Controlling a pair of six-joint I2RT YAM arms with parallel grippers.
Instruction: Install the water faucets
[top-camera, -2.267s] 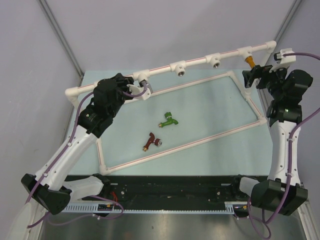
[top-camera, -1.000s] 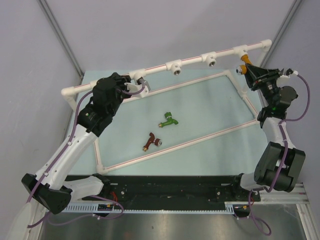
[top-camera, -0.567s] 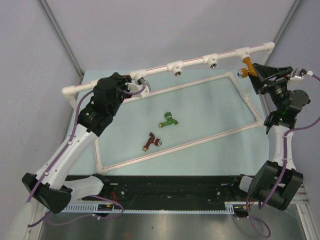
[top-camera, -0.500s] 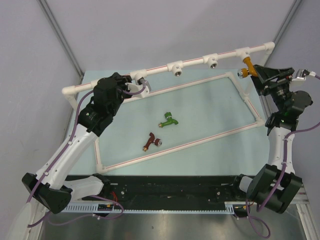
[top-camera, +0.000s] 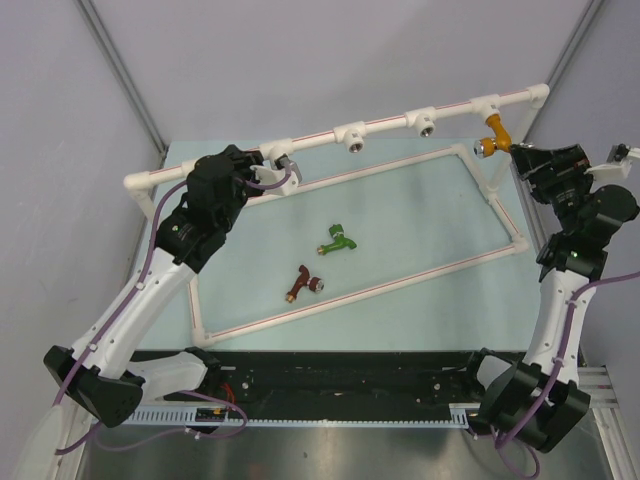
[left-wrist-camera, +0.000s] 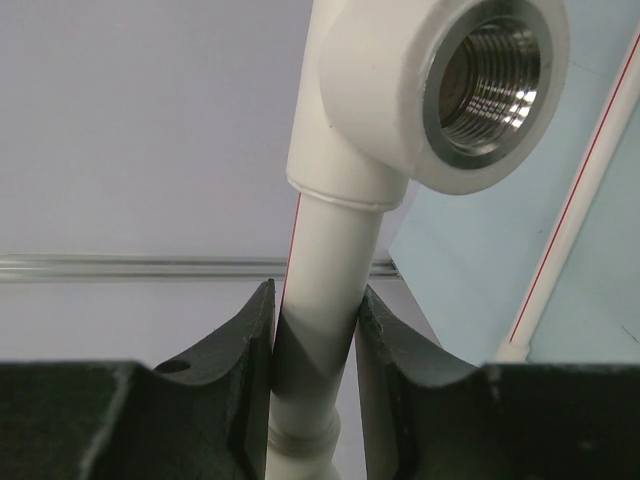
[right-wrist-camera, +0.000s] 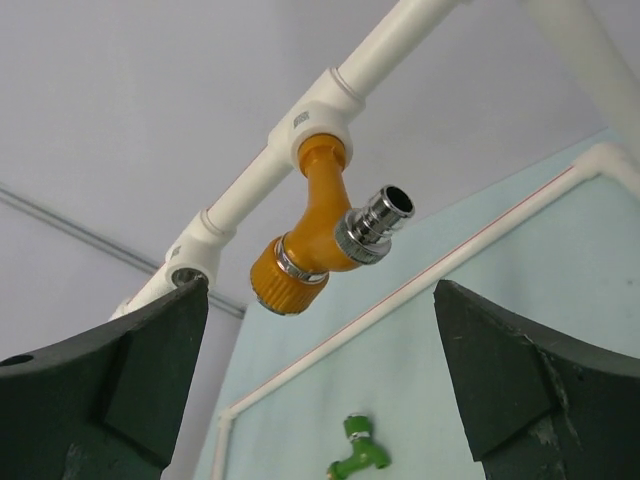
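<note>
Left gripper (left-wrist-camera: 314, 350) pinches the pipe frame (left-wrist-camera: 335, 235) steady — right gripper (right-wrist-camera: 322, 375) spread wide, clear of the seated orange faucet (right-wrist-camera: 315, 235).

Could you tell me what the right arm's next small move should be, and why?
Probably bring the right gripper back onto the orange faucet and close on it, to keep screwing it in. The orange faucet already sits in the end socket of the pipe frame, the right gripper is open and clear of it, and the left gripper clamps the frame.
</note>
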